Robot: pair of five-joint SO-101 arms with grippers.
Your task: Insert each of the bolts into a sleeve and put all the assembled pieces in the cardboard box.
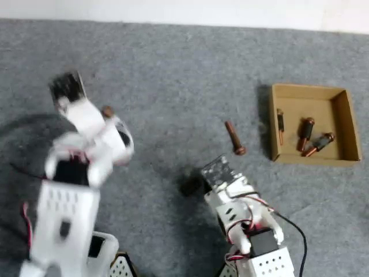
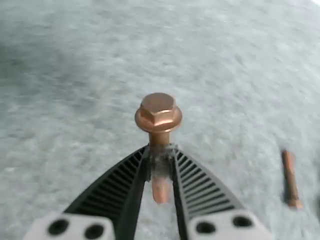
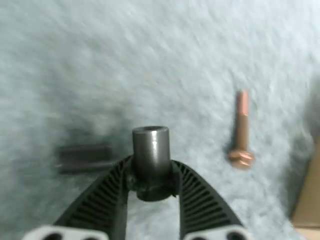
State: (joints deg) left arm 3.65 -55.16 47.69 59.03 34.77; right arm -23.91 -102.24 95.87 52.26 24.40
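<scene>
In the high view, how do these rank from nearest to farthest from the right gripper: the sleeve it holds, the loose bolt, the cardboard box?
1. sleeve: clamped in the right gripper itself.
2. loose bolt: lying between the gripper and the box.
3. cardboard box: farthest, past the bolt.

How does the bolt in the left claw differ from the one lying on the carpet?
The held bolt is clamped by its shank in the left gripper; the loose bolt is touched by nothing. The held bolt is off the carpet; the loose bolt lies flat on it. Both are copper-coloured, hex-headed, with no sleeve yet.
</scene>
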